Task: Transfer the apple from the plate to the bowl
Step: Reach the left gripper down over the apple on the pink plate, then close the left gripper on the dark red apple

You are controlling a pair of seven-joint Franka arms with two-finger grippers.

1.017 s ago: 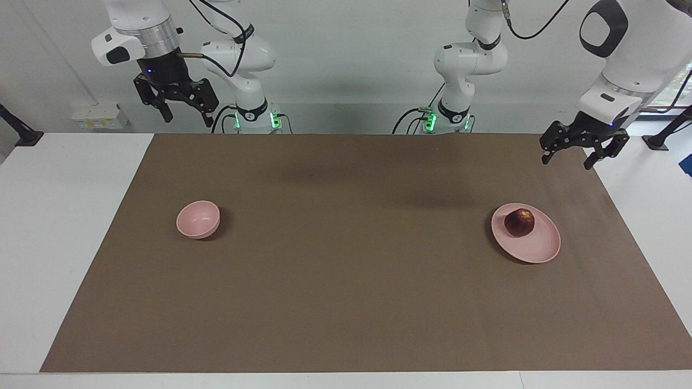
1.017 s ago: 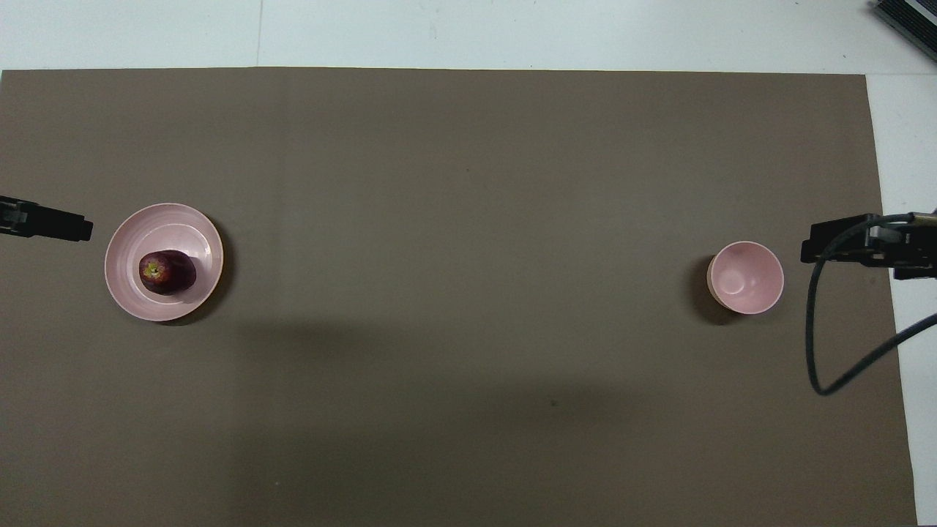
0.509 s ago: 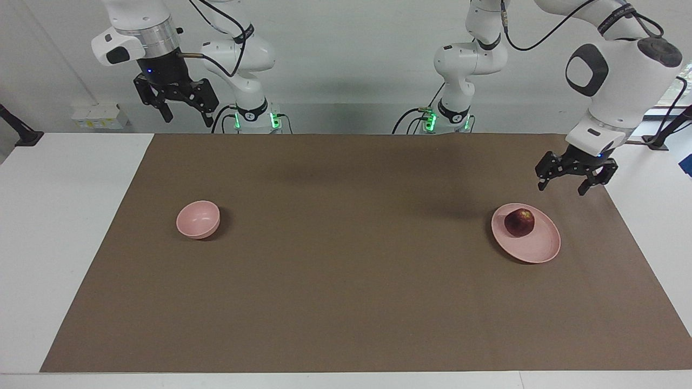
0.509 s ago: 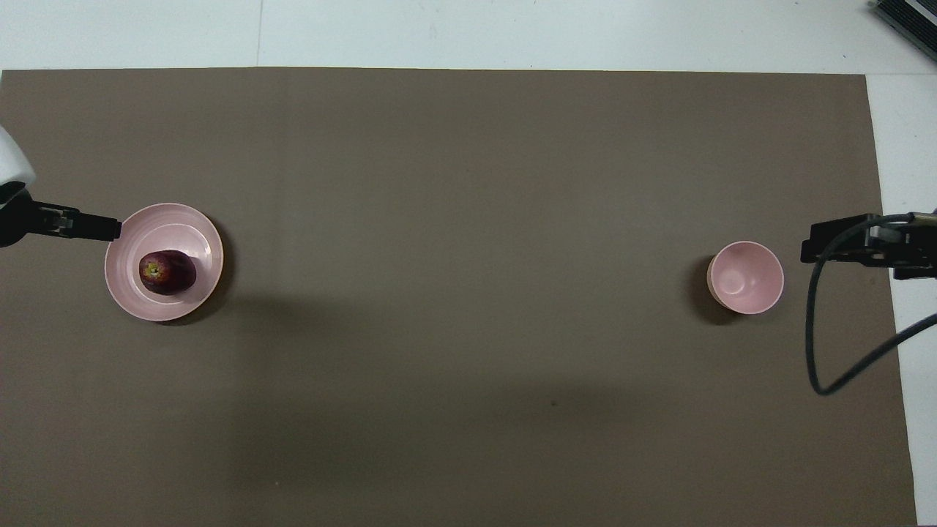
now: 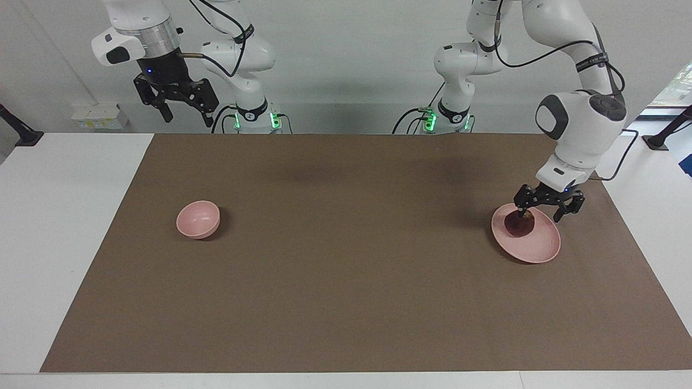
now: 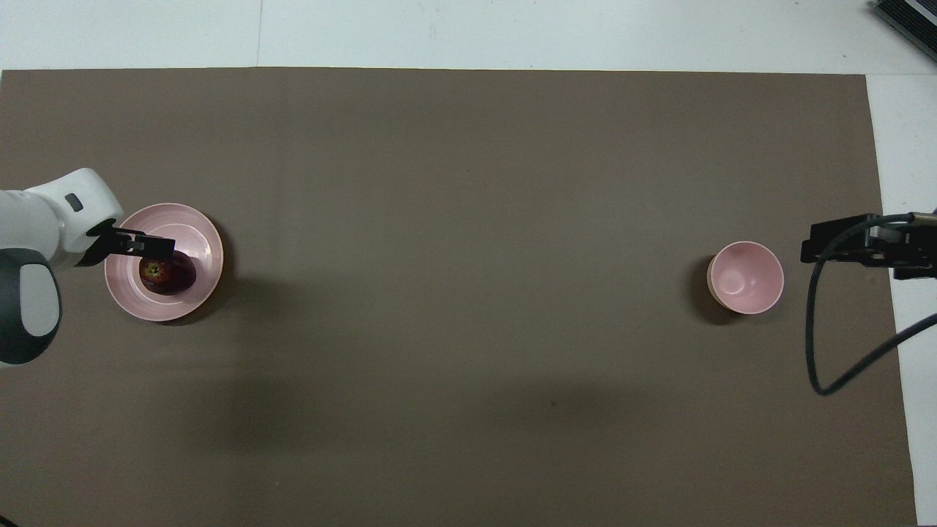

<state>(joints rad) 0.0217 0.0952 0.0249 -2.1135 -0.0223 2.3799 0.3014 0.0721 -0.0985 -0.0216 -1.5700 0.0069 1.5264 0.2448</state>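
The small dark red apple [image 5: 519, 225] [image 6: 167, 273] lies on the wide pale pink plate [image 5: 536, 247] [image 6: 196, 233] toward the left arm's end of the table. My left gripper [image 5: 539, 216] [image 6: 140, 246] hangs open low over the plate, one fingertip just above the apple's top and the other off to the side; nothing is held. The small pale pink bowl [image 5: 198, 219] [image 6: 745, 277] stands empty toward the right arm's end. My right gripper [image 5: 186, 116] [image 6: 836, 247] waits open, raised high beside the bowl's end of the mat.
A brown mat [image 5: 346, 281] [image 6: 468, 183] covers the table, with white tabletop [image 5: 59, 216] showing at both ends. A black cable [image 6: 816, 351] loops down from the right arm near the bowl. A dark object [image 6: 904, 18] sits at one corner.
My left arm has swung in and come down from above the mat's end to just over the plate and apple. The right arm, apple, plate and bowl have not moved.
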